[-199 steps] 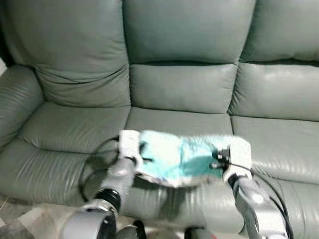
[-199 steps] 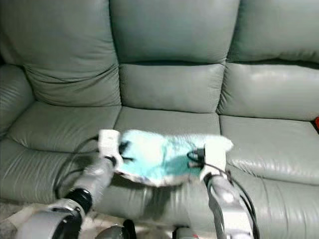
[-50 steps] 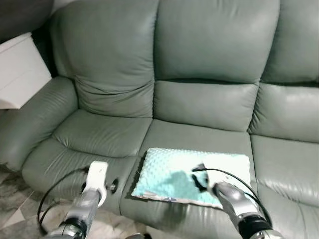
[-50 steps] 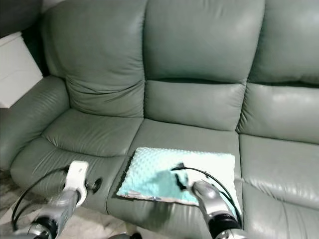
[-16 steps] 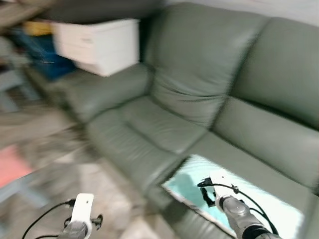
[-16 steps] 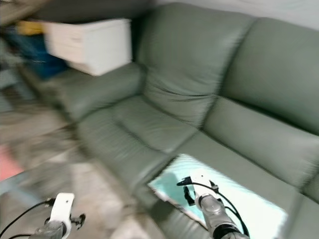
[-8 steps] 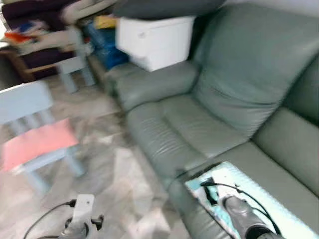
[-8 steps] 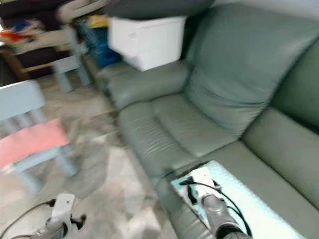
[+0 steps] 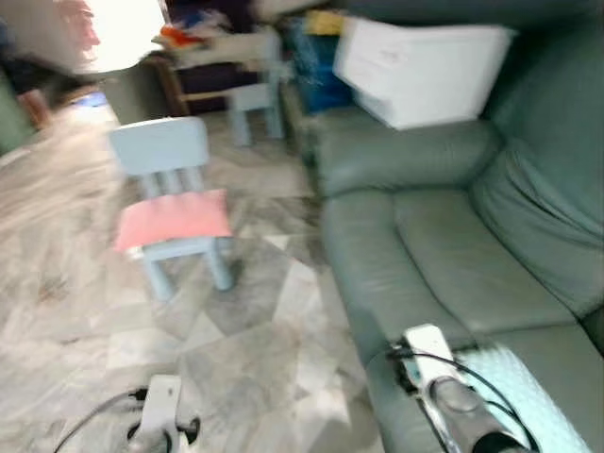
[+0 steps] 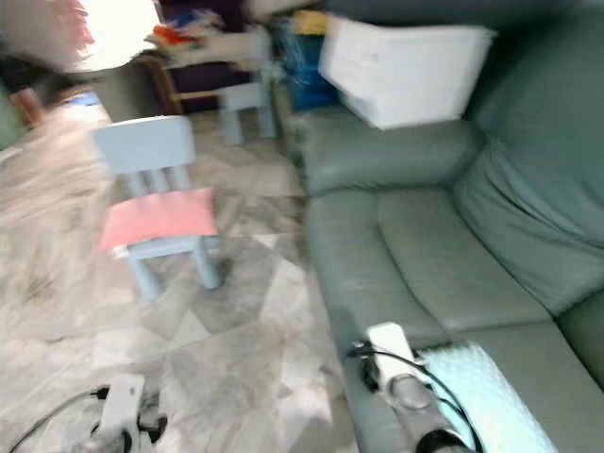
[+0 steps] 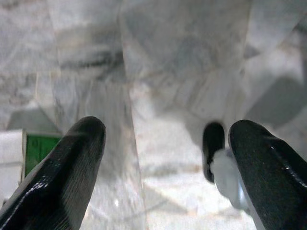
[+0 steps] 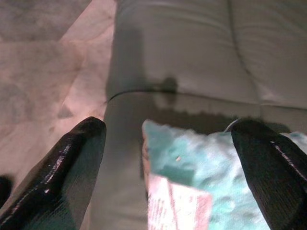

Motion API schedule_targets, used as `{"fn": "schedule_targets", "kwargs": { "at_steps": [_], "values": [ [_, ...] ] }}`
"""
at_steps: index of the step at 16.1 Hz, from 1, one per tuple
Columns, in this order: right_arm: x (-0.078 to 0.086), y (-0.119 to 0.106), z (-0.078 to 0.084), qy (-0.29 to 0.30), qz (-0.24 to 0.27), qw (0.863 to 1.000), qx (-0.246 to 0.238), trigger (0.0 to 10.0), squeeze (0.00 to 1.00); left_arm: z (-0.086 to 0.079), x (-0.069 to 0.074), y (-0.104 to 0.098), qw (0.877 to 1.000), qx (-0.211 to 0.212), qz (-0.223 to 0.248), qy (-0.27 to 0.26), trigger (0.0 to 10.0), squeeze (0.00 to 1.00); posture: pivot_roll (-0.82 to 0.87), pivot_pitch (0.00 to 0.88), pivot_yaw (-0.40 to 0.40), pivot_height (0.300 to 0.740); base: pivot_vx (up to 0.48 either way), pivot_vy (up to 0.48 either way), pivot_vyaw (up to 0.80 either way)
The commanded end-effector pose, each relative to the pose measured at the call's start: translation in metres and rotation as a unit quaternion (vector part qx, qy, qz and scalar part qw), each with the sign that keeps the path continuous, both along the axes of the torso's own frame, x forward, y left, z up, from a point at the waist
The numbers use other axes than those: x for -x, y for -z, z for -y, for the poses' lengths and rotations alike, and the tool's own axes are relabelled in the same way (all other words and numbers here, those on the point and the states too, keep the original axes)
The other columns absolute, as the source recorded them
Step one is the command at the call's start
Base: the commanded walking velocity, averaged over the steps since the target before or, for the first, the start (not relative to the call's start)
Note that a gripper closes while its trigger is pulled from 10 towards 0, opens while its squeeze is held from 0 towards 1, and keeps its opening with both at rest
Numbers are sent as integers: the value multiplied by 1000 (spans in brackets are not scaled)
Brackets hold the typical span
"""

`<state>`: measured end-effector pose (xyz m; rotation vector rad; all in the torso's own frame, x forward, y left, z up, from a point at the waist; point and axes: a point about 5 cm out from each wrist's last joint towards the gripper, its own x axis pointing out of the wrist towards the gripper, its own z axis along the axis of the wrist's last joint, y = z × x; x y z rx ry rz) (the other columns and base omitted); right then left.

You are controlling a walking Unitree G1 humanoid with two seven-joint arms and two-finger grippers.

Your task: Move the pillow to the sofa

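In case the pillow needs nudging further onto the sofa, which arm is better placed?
Right. Its end effector hangs open just above the pillow on the sofa; the left end effector hangs over the floor.

I can't read any text, label, brand, number or sign here. The head views are blurred, and the white box (image 9: 425,71) on the far sofa arm (image 9: 406,160) shows only faint, unreadable marks on its side. In the right wrist view, the pink tag (image 12: 177,203) at the pillow's (image 12: 216,177) edge is too blurred to read.
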<state>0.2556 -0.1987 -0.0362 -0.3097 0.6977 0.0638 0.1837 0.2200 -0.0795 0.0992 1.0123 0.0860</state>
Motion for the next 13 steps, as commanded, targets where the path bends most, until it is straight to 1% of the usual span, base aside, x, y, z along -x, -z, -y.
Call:
{"fn": "schedule_targets", "kwargs": {
  "at_steps": [1,13],
  "values": [
    [-3,-1,-10,-7,6,1000,-14,10000,0,-7,-4,-3,1000,-13,5,0,10000,0,-50,0,56,740,0,0,0],
    [-3,-1,-9,-7,5,1000,-10,10000,0,-5,-3,-3,1000,-11,2,0,10000,0,-61,0,59,740,0,473,0]
  ]
}}
